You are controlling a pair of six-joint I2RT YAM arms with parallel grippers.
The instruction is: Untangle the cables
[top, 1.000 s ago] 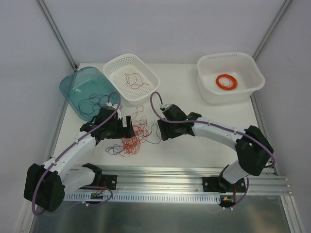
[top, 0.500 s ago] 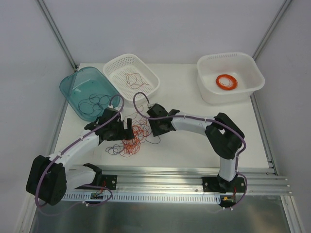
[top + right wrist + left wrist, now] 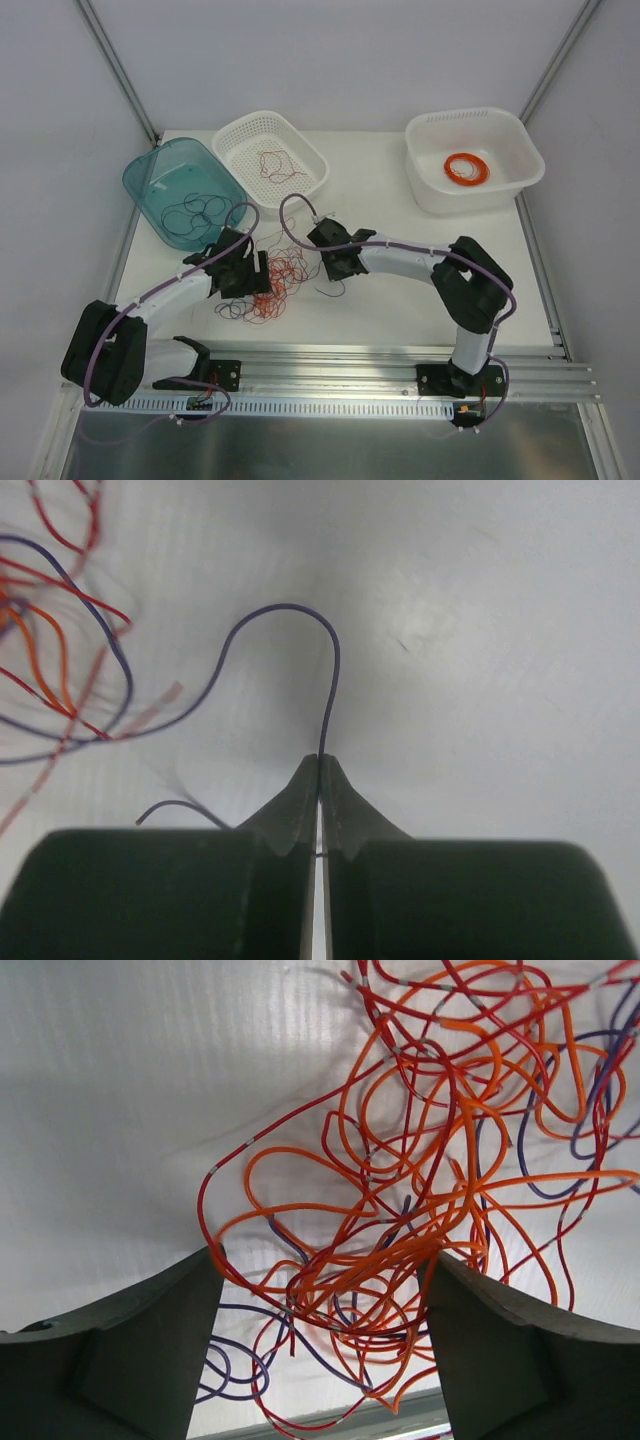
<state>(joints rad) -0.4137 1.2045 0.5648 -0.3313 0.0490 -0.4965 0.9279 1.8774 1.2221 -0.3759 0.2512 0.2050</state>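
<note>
The cables (image 3: 283, 272) lie tangled on the white table between the two arms: red, orange and dark navy wires. In the left wrist view the tangle (image 3: 420, 1170) fills the centre and right of the frame. My left gripper (image 3: 320, 1295) is open, its fingers (image 3: 140, 1340) standing either side of the orange and red loops without clamping them. From above, the left gripper (image 3: 262, 272) sits at the tangle's left edge. My right gripper (image 3: 319, 772) is shut on a single dark navy cable (image 3: 335, 670) that arcs up and left toward the tangle. From above, the right gripper (image 3: 327, 270) is at the tangle's right edge.
A teal bin (image 3: 150, 180) at the back left holds dark cables (image 3: 200, 212). A white perforated basket (image 3: 300, 150) holds red cables (image 3: 278, 165). A white tub (image 3: 520, 150) at the back right holds an orange coil (image 3: 467, 168). The arms' mounting rail (image 3: 350, 370) runs along the near edge.
The right arm reached left to the tangle and its gripper closed on a dark navy cable. The left gripper moved down into the tangle's left side and narrowed slightly.
</note>
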